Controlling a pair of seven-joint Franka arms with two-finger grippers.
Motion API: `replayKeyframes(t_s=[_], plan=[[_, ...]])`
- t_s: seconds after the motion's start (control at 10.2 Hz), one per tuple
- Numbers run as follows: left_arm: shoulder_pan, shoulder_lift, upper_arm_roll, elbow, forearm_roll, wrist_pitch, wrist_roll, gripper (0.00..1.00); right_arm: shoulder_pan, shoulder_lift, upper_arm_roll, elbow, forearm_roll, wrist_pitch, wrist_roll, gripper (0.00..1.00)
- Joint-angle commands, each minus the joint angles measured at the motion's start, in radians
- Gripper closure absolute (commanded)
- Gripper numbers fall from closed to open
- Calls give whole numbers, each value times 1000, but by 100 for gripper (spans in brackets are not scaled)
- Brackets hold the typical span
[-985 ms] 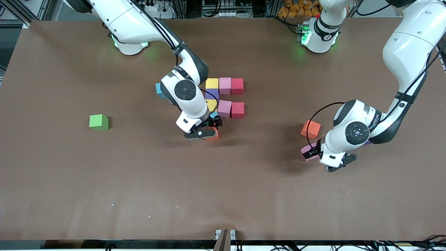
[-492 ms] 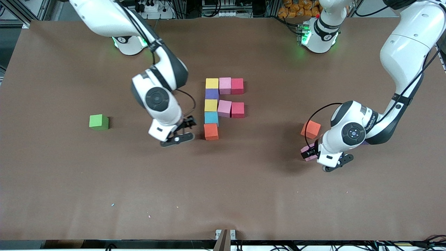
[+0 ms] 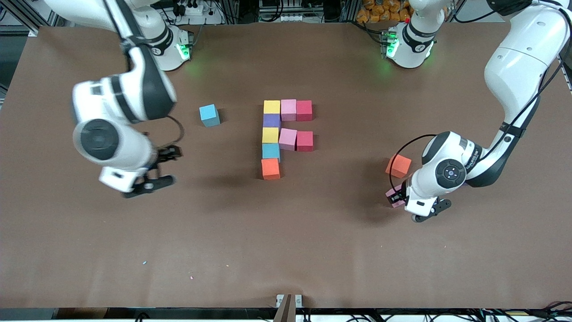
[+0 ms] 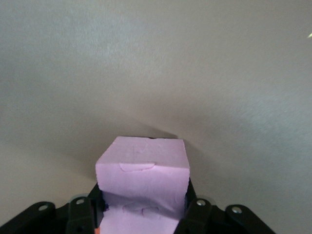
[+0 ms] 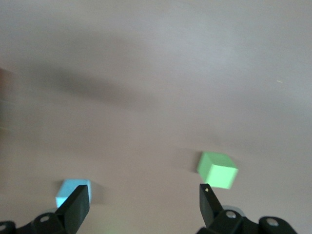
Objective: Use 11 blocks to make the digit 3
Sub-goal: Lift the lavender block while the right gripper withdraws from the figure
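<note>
Blocks (image 3: 286, 134) at frame centre: nine touching cubes, yellow-pink-red top row, purple, yellow-pink-red middle row, blue, orange (image 3: 270, 169) at bottom of spine. Loose blue cube (image 3: 209, 115) sits apart, upper left of figure. Loose orange cube (image 3: 398, 165) right of centre. Left gripper (image 3: 401, 197) at lower right, fingers clamped on pink cube (image 4: 142, 168). Right gripper (image 3: 156, 167) at left, jaws spread, nothing between; green cube (image 5: 217, 169) below it in right wrist view.
</note>
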Motion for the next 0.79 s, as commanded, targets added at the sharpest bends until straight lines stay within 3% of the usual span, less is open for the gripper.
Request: replayKeyframes(t_s=[0.0, 0.2, 0.3, 0.59, 0.69], plan=[[-28, -2, 10, 51, -38, -11, -49, 99, -3, -7, -107, 54, 47, -32, -127, 0], [-84, -9, 10, 106, -117, -49, -178, 100, -3, -65, -195, 54, 106, -60, -155, 0], [-126, -6, 10, 123, -125, -57, -289, 100, -4, -96, -208, 57, 107, -104, -155, 0], [-231, -10, 7, 143, -145, -57, -669, 100, -87, -234, -189, 52, 124, -211, -163, 0], [-271, -10, 7, 149, -145, -57, -829, 100, -140, -255, -127, 57, 123, -233, -148, 0]])
